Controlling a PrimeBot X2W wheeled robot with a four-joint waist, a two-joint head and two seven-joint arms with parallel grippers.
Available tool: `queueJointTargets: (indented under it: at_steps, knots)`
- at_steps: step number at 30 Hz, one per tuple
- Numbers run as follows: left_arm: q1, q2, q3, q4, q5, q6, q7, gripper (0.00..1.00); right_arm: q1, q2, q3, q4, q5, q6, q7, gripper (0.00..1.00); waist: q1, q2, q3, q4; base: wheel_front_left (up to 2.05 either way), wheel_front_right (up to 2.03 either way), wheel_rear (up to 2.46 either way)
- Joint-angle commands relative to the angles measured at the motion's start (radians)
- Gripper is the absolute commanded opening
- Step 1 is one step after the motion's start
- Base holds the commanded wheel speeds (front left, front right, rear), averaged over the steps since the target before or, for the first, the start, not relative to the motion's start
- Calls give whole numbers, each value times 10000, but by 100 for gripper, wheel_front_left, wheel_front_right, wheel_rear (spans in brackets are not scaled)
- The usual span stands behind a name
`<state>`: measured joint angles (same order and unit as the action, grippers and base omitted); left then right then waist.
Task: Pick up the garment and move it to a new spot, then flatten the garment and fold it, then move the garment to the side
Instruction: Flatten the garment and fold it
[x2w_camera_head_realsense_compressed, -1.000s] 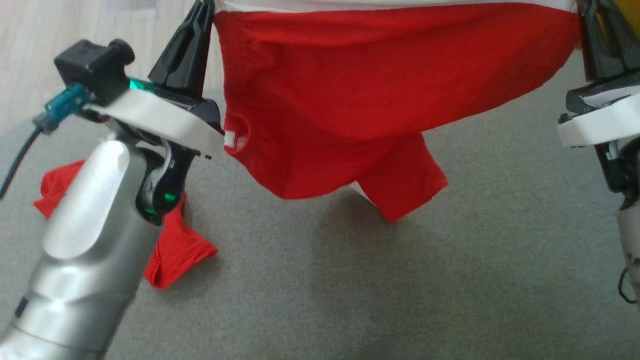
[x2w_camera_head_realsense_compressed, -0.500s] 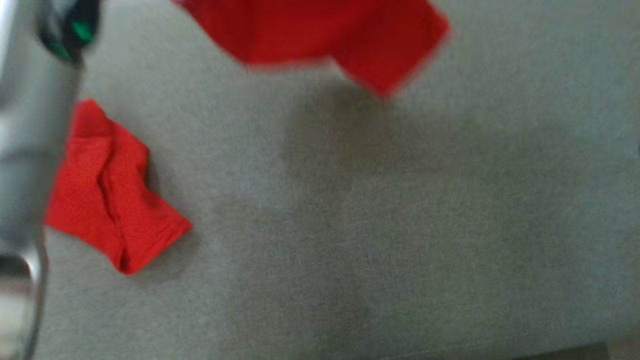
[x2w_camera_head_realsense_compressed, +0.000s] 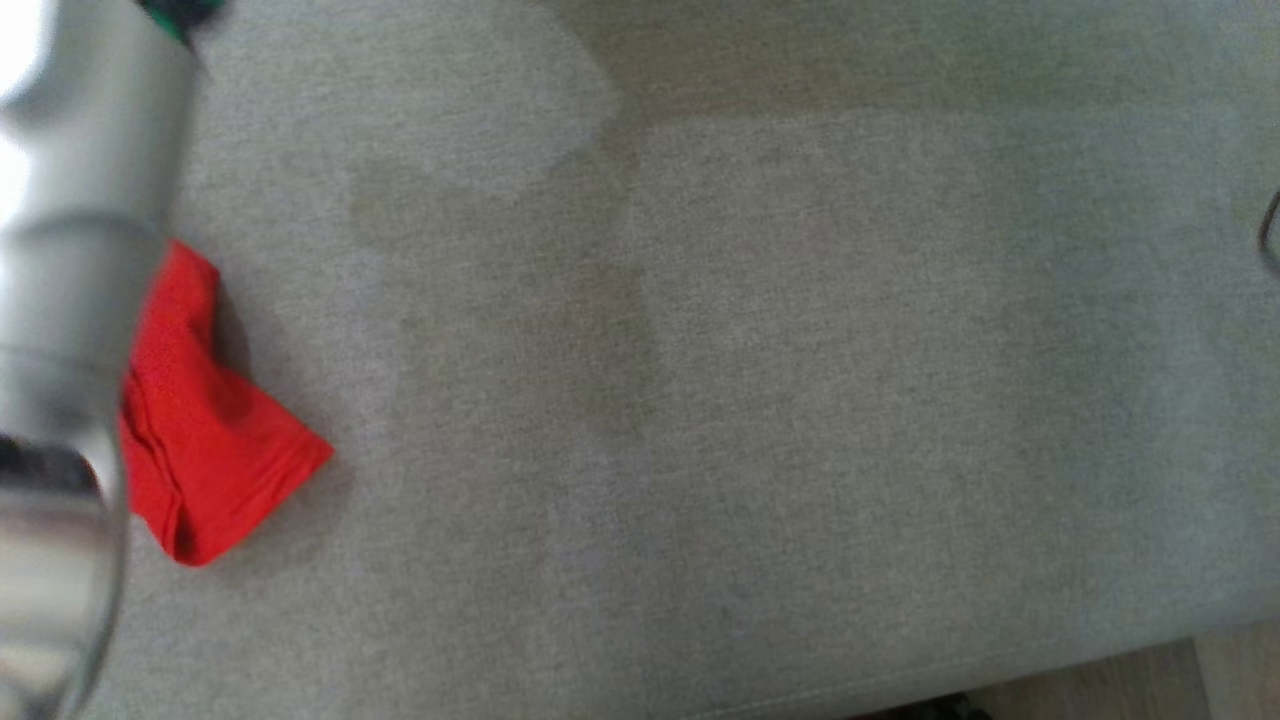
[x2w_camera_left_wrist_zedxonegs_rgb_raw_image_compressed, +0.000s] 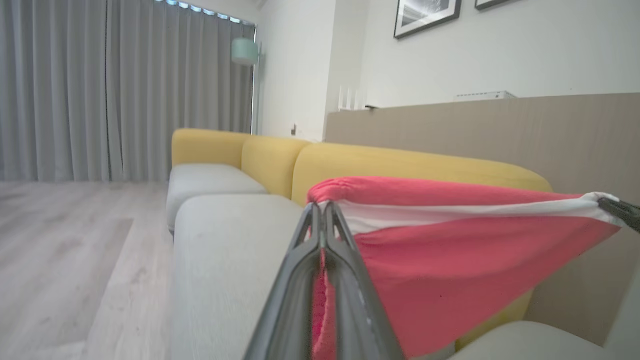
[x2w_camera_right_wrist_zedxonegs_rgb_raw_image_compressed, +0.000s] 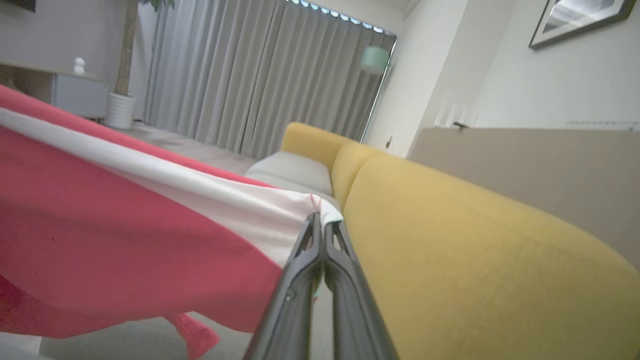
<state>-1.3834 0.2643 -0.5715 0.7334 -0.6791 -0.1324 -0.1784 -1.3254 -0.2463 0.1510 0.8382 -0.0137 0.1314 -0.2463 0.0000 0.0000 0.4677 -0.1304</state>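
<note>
Sofa seat (x2w_camera_head_realsense_compressed: 800, 400), grey and plain, spreads below my head camera. At its left side a crumpled red fold of cloth (x2w_camera_head_realsense_compressed: 215, 450) lies on the fabric, partly behind my blurred silver left forearm (x2w_camera_head_realsense_compressed: 80, 250). Whether that fold belongs to the garment or is a separate piece, I cannot tell from this angle.

Along my left wrist, my left gripper (x2w_camera_left_wrist_zedxonegs_rgb_raw_image_compressed: 322, 212) is clenched on the garment (x2w_camera_left_wrist_zedxonegs_rgb_raw_image_compressed: 450, 265), fingers pressed together with a bunched red edge pinched at the tips. From there the cloth stretches taut, red with a white band along its top, across to the dark tip of my right gripper (x2w_camera_left_wrist_zedxonegs_rgb_raw_image_compressed: 619, 211). It hangs in the air above the sofa seat and in front of the yellow sofa back (x2w_camera_left_wrist_zedxonegs_rgb_raw_image_compressed: 400, 162).

Along my right wrist, my right gripper (x2w_camera_right_wrist_zedxonegs_rgb_raw_image_compressed: 320, 220) is clamped tight on the white-banded corner of the garment (x2w_camera_right_wrist_zedxonegs_rgb_raw_image_compressed: 125, 240), with the hem caught between the two fingertips. The red body sags away from the sofa back, which runs just beside my fingers, and a sleeve (x2w_camera_right_wrist_zedxonegs_rgb_raw_image_compressed: 197, 335) dangles lower, close to the sofa seat.
</note>
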Motion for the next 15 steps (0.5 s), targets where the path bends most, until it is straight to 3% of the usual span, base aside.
queueJointTargets:
  at_steps: [1, 5, 9, 15]
  knots:
    - [86, 377, -72, -334, -350, 22, -113, 0, 327, -15, 146, -26, -1, -7, -75, 0, 0, 0, -71, 41, 0, 0, 0]
    - [1415, 631, -1302, -721, -1057, 20, -79, 0, 1284, -176, 804, 809, 546, -7, -15, 0, 0, 0, -394, 126, 0, 0, 0]
    - [2730, 1220, -2374, -1375, -1690, 19, 1, 0, 2320, -433, 2278, 1166, 1484, -7, 528, 0, 0, 0, -808, 174, 0, 0, 0]
    - [4291, 1867, -3556, -2355, -2241, 19, 243, 0, 3705, -1597, 4682, 442, 3542, -7, 1775, 0, 0, 0, -1452, 211, 0, 0, 0]
